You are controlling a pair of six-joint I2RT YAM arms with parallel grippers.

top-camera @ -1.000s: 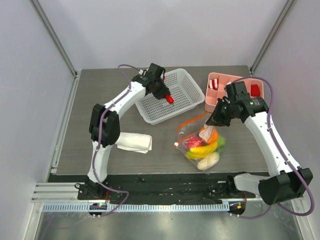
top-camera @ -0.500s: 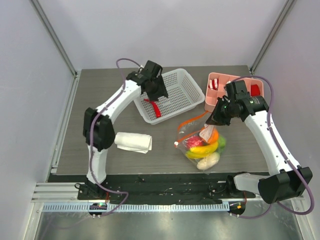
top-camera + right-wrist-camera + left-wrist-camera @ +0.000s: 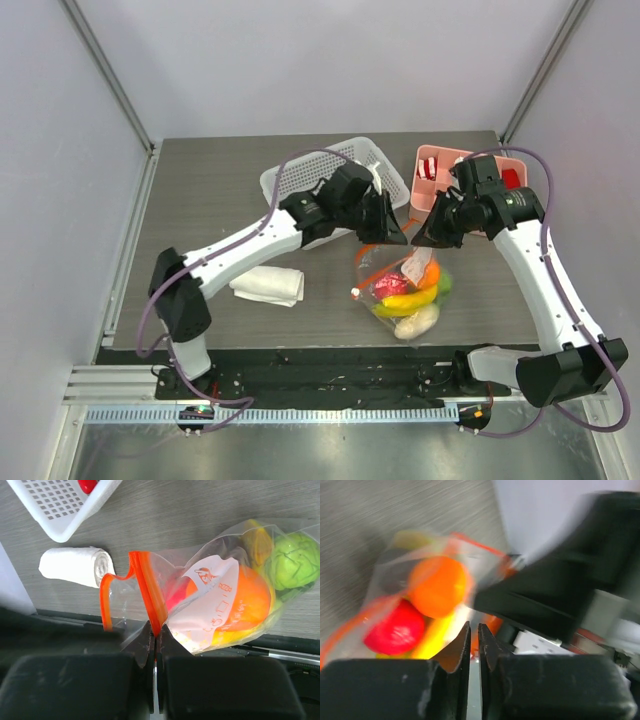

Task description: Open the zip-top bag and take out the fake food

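Note:
The zip-top bag (image 3: pixel 405 285) lies at the table's front right, its orange-red zip strip (image 3: pixel 150 592) parted at the mouth. Through the plastic I see the fake food: an orange (image 3: pixel 250 600), a green lettuce or cabbage (image 3: pixel 292 560), a red apple (image 3: pixel 395 630) and a yellow banana (image 3: pixel 405 300). My right gripper (image 3: pixel 155 632) is shut on the zip strip and holds that edge up; it also shows in the top view (image 3: pixel 425 238). My left gripper (image 3: pixel 398 238) hangs at the bag's mouth, opposite the right one. Its fingers (image 3: pixel 457 647) are nearly together and empty, and that view is blurred.
A white mesh basket (image 3: pixel 300 178) stands at the back, partly hidden by the left arm, with a red piece (image 3: pixel 87 484) in it. A pink bin (image 3: pixel 440 170) sits at the back right. A rolled white cloth (image 3: pixel 268 285) lies at the front left.
My left arm has let a red piece go in the basket and swung right and forward to the bag's mouth. My right gripper has kept its hold on the zip strip.

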